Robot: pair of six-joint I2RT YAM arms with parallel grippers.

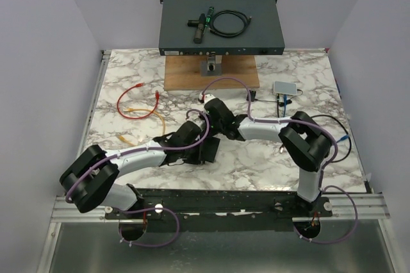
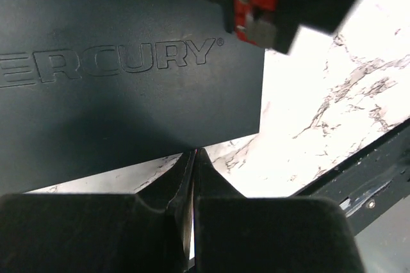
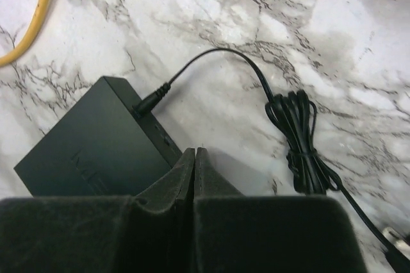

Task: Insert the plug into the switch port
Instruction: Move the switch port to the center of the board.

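L claw (image 2: pixel 194 152): tips pressed together, holding nothing.
R claw (image 3: pixel 194 151): tips together too, empty.
switch (image 2: pixel 128 87): flat black box on the marble, just ahead of L claw tips and close ahead-left of R claw.
switch axis: long side runs upper-left to lower-right in R wrist view. Jack face sits just ahead of my R tips, w/ power lead (image 3: pixel 211 55) already in it. Data ports not in view, can't tell which side.
plug: can't tell which cable's end it is, so can't tell which way the nose points either.
handling: plug = small stiff plastic, can't tell if it has a latch tab. Cord limp and light, will drag. I'd pinch the plug body behind the nose, not the cord.
risk: switch looks light, may slide on push. Brace w/ other claw.
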